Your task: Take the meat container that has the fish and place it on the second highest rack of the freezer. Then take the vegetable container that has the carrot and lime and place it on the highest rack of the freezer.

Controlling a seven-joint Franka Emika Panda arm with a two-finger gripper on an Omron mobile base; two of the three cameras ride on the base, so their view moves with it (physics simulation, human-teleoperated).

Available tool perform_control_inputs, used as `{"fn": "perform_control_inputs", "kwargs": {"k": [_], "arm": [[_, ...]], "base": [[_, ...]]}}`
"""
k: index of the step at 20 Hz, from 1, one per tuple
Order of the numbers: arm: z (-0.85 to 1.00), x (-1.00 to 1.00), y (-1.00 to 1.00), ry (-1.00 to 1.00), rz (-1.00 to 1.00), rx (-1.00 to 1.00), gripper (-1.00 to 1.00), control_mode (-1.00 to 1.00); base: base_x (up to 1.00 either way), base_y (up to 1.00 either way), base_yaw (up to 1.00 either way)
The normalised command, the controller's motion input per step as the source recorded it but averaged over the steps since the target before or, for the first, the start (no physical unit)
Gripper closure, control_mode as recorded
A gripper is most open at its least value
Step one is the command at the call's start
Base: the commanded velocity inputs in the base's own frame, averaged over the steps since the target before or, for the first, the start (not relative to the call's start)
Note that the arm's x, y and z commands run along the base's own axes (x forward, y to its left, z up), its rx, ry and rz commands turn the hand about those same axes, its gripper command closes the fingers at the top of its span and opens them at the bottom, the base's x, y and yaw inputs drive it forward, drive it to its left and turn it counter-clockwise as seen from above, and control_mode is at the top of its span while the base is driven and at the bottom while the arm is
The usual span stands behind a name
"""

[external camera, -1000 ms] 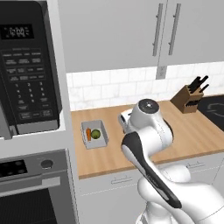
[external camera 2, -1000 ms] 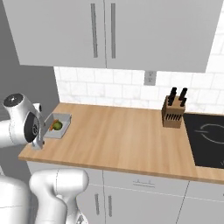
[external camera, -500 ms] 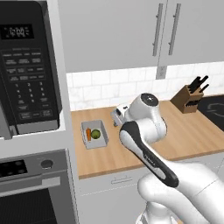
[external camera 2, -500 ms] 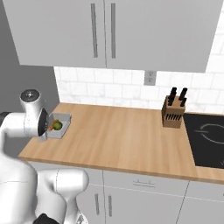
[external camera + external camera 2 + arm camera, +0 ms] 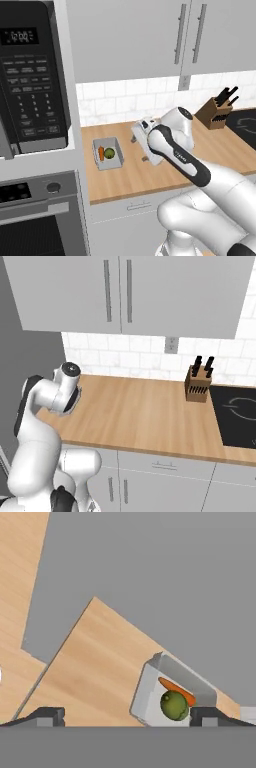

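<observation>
A grey tray [image 5: 114, 161] sits at the left end of the wooden counter [image 5: 130, 175], right beside the tall cabinet side. An orange carrot [image 5: 101, 153] and a green lime [image 5: 109, 153] lie in it. In the hand view the tray [image 5: 145, 694] is at the lower right, with the lime [image 5: 174, 705] in front of the carrot [image 5: 177, 691]. My gripper [image 5: 139, 149] hovers above the counter just right of the tray, apart from it. The gripper [image 5: 127, 714] is open and holds nothing. The fish and the freezer are out of view. My arm hides the tray in the right base view.
A black microwave [image 5: 30, 85] and an oven [image 5: 35, 220] stand left of the tray behind a grey side panel. A knife block [image 5: 198, 383] stands at the back right, by a black cooktop [image 5: 240, 416]. Wall cabinets [image 5: 125, 291] hang overhead.
The arm has swung right and its wrist has turned, bringing the hand down towards the tray. In the right base view the arm now covers the tray. The tray has not moved.
</observation>
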Motion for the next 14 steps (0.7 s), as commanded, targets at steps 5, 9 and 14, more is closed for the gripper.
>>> {"fn": "perform_control_inputs", "kwargs": {"k": [5,9,14], "arm": [[-0.52,0.0,0.22,0.23,-0.09,0.0,-1.0,-1.0],[-0.32,0.05,0.32,0.11,-0.09,0.0,-1.0,-1.0],[0.0,0.3,0.27,0.0,-0.02,0.0,-1.0,-1.0]], "base": [[0.0,0.0,0.0],[0.0,0.0,0.0],[0.0,0.0,0.0]]}}
